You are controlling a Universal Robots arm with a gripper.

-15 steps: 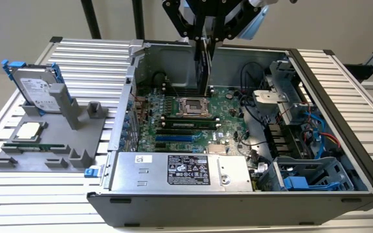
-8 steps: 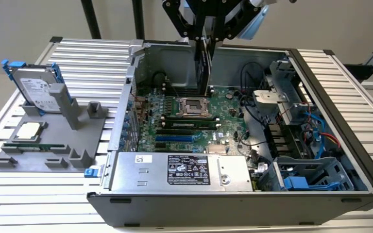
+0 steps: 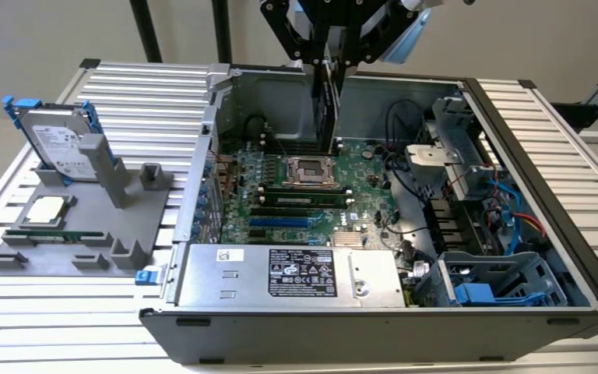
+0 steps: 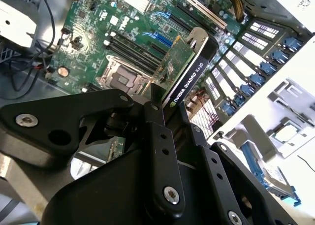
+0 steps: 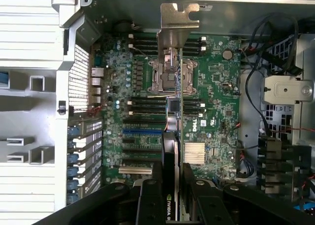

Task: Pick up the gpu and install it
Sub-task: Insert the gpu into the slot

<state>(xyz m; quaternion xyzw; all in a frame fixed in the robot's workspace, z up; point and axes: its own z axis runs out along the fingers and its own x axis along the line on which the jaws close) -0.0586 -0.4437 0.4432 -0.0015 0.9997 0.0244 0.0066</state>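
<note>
Gripping the gpu edge-down, my pincer is clamped on it. It hangs over the motherboard, at twelve o'clock from the socket.

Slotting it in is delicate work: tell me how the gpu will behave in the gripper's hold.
The gpu is probably stiff: it juts straight from the gripper without sagging. Thin and clamped at one end, it may pivot if nudged. Its bare green board looks fragile.
</note>
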